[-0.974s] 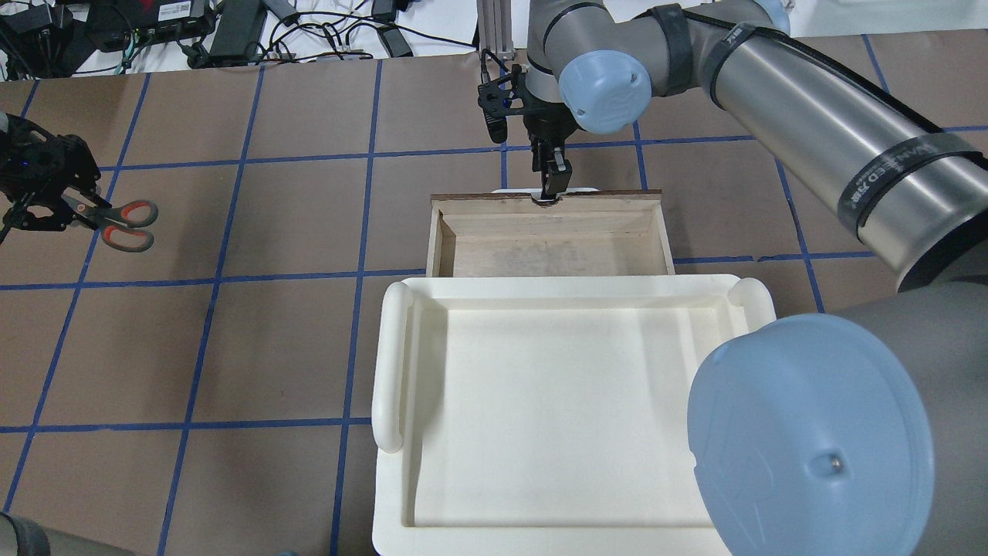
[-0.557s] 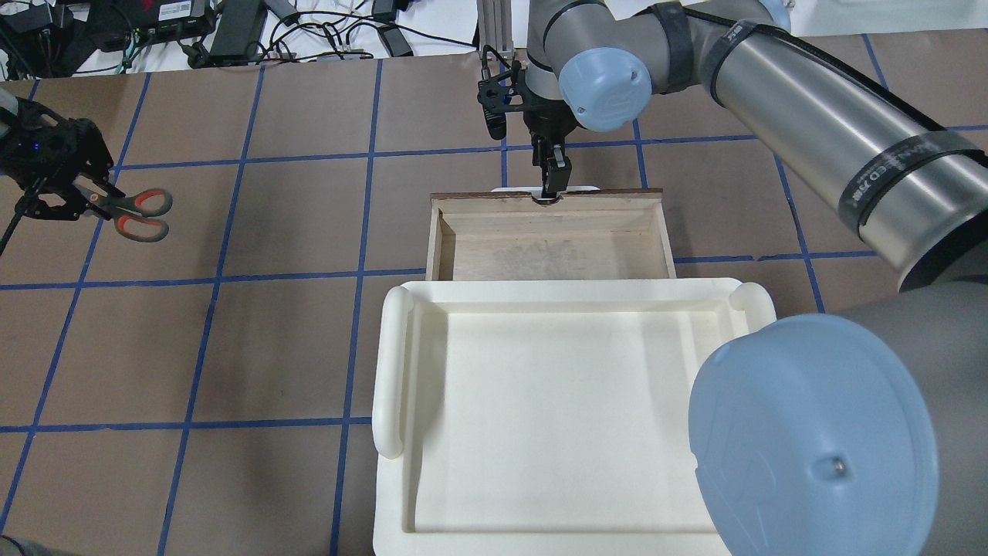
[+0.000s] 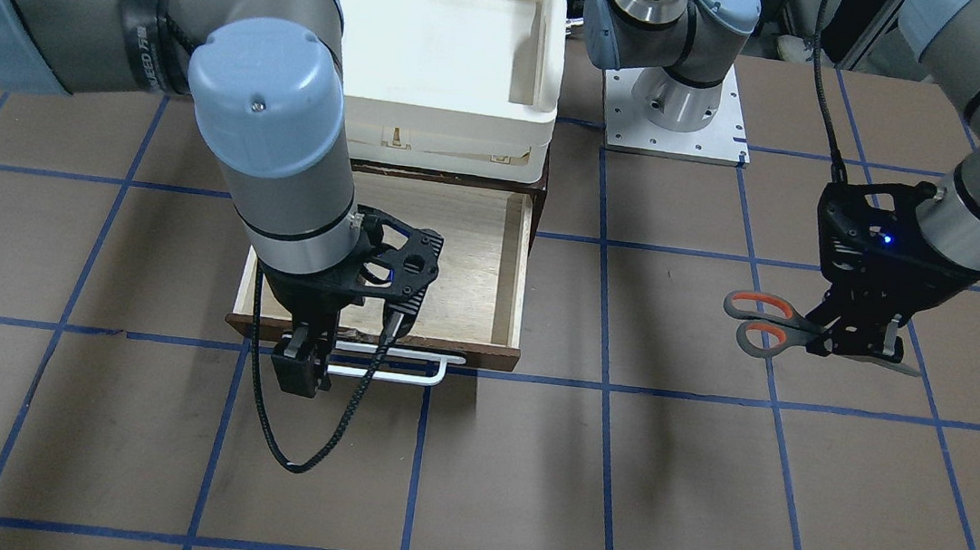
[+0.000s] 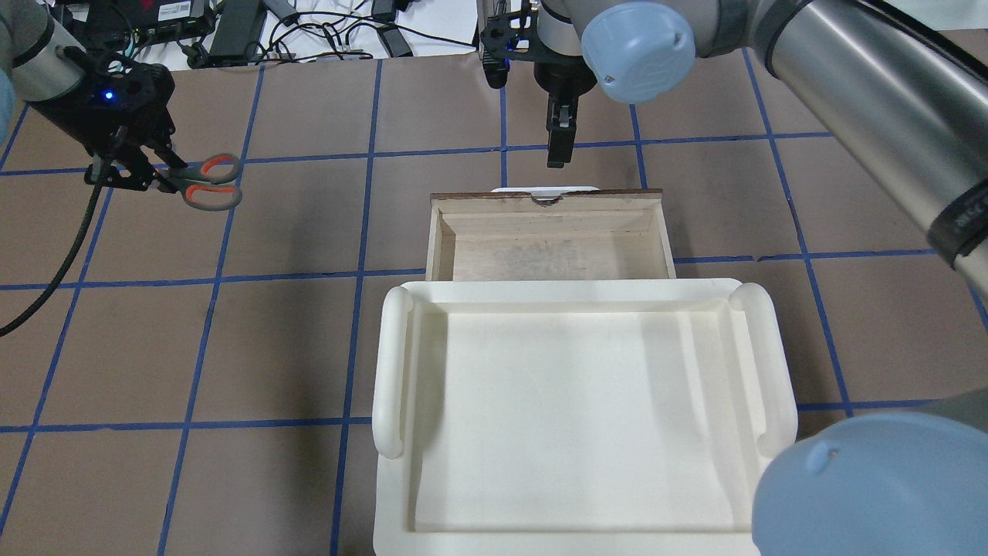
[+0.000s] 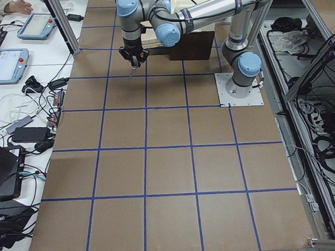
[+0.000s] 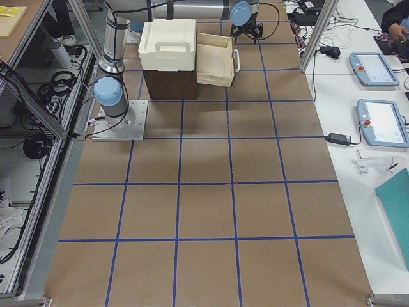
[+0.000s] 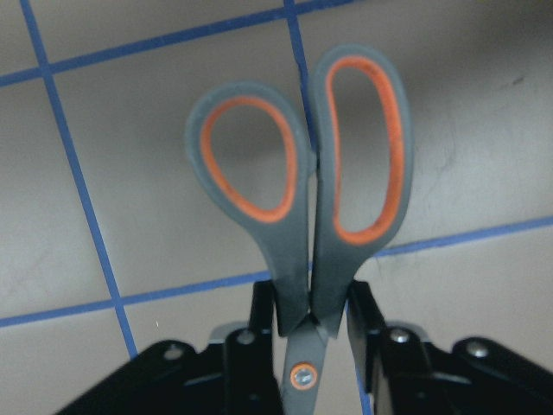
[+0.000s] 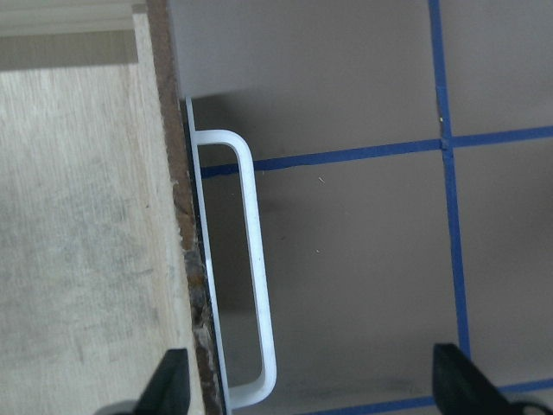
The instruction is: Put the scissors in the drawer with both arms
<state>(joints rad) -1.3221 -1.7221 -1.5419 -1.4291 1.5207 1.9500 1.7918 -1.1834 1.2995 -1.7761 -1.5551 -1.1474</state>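
A: Layout?
B: Brown table (image 4: 270, 347) with a blue grid. The white tray (image 4: 390, 363) sits over the rear of the drawer (image 4: 434, 239), on the robot's side. The drawer is pulled open, plywood floor showing.
A: Arms?
B: The right arm (image 4: 849, 69) reaches across above the drawer. The right gripper (image 3: 299, 372) hangs just past the drawer front, fingers (image 8: 171, 385) spread wide, gripping nothing. The left gripper (image 4: 154, 176) is well off to the drawer's left, raised above the table, clamped on the scissors (image 7: 302, 199).
A: Scissors detail?
B: Pinched at the neck by the pivot, blades shut, lying flat. Orange-lined loops point toward the drawer, well apart from it.
A: Handle?
B: The white handle (image 8: 257, 285) is on the drawer front. In the wrist view it lies between the right fingers, not touched.
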